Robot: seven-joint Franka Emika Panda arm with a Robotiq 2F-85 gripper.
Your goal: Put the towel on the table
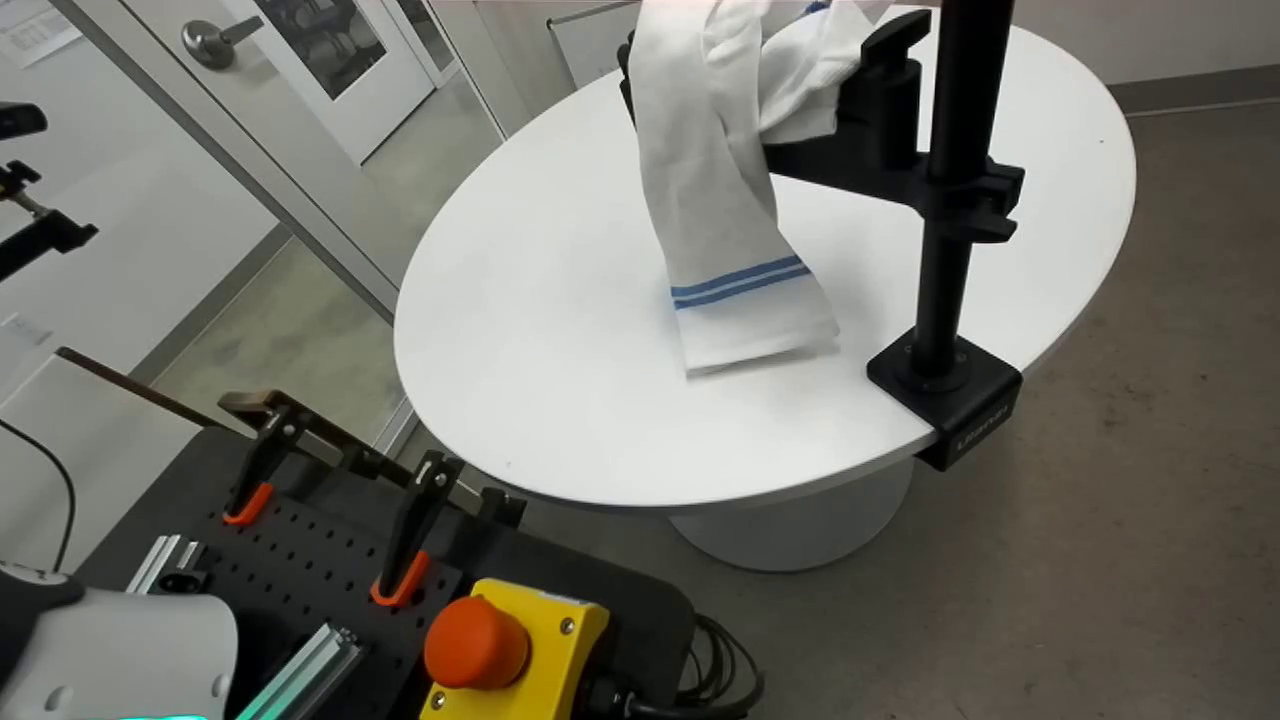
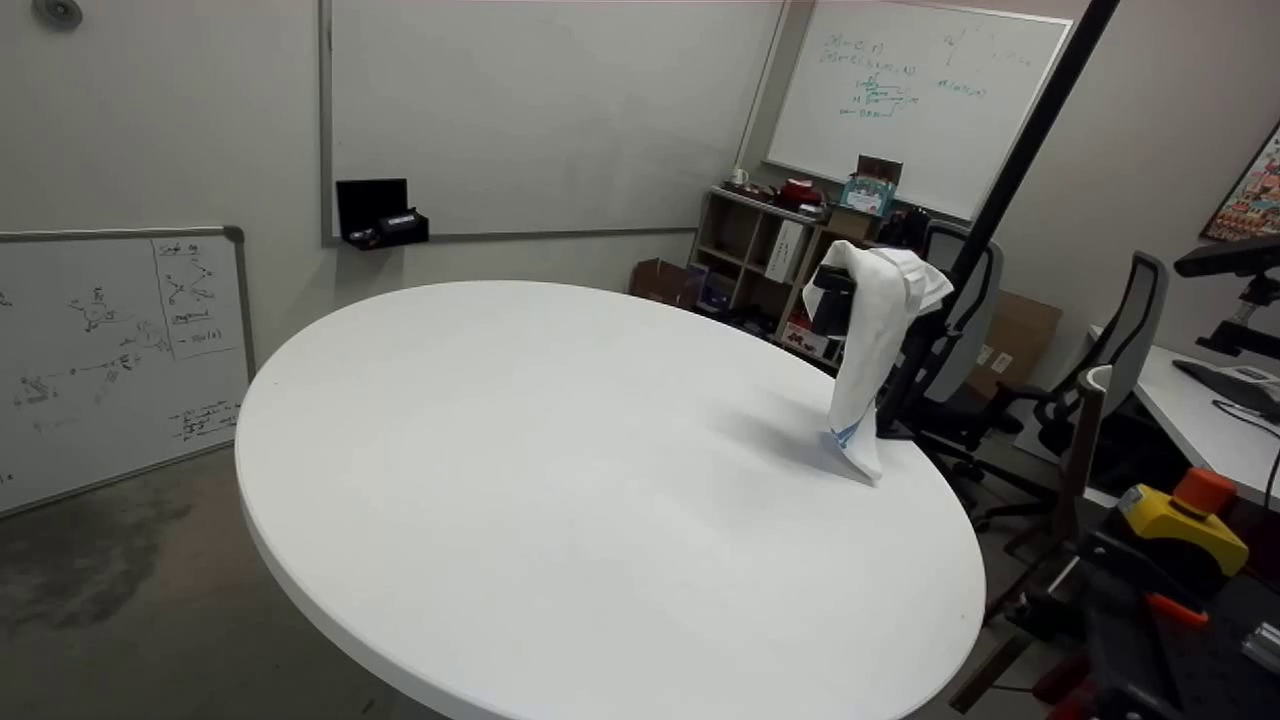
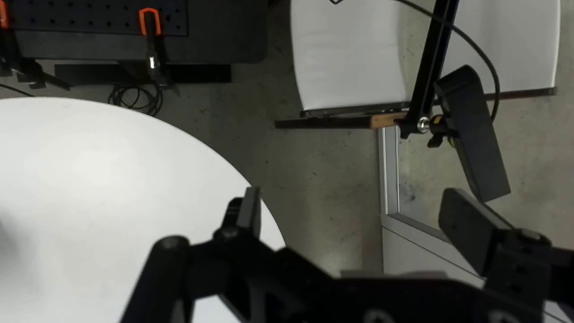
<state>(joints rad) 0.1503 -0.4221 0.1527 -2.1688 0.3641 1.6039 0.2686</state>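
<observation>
A white towel point(image 1: 715, 200) with blue stripes hangs over a black arm on a clamped stand. Its striped lower end reaches down to the white round table point(image 1: 520, 350), near the stand's base. The towel point(image 2: 870, 330) and the table point(image 2: 600, 520) also show in an exterior view. The towel is out of view in the wrist view. My gripper point(image 3: 352, 213) shows in the wrist view, open with nothing between its fingers. It is above the edge of the table point(image 3: 112, 179) and the floor. The gripper is out of view in both exterior views.
The black stand point(image 1: 940, 280) is clamped at the table's edge and rises high. A dark cart point(image 1: 330, 570) holds clamps and a yellow box with a red button point(image 1: 510, 650). A black device on a post point(image 3: 471, 134) stands beyond the table, near a chair point(image 3: 350, 54).
</observation>
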